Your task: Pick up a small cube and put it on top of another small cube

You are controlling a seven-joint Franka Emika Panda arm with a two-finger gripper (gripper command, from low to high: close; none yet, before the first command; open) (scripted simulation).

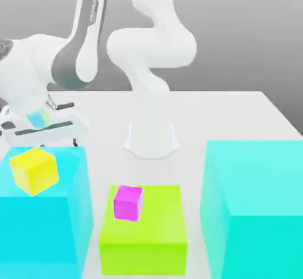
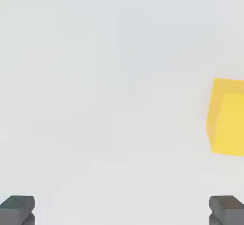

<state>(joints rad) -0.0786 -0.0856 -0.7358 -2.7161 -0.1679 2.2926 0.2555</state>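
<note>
White table [image 1: 237, 118]: robot base [image 1: 151, 142], two cyan blocks [image 1: 41, 224] [image 1: 257, 204], green block [image 1: 142, 230] between.

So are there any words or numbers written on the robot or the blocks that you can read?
On the robot arm in the exterior view: a line of light lettering runs along the upper link, reading "FRANKA".
Yellow cube, magenta-pink cube, green block, cyan blocks: no words, numbers or signs.
Hand view: no text near the gripper either.
</note>
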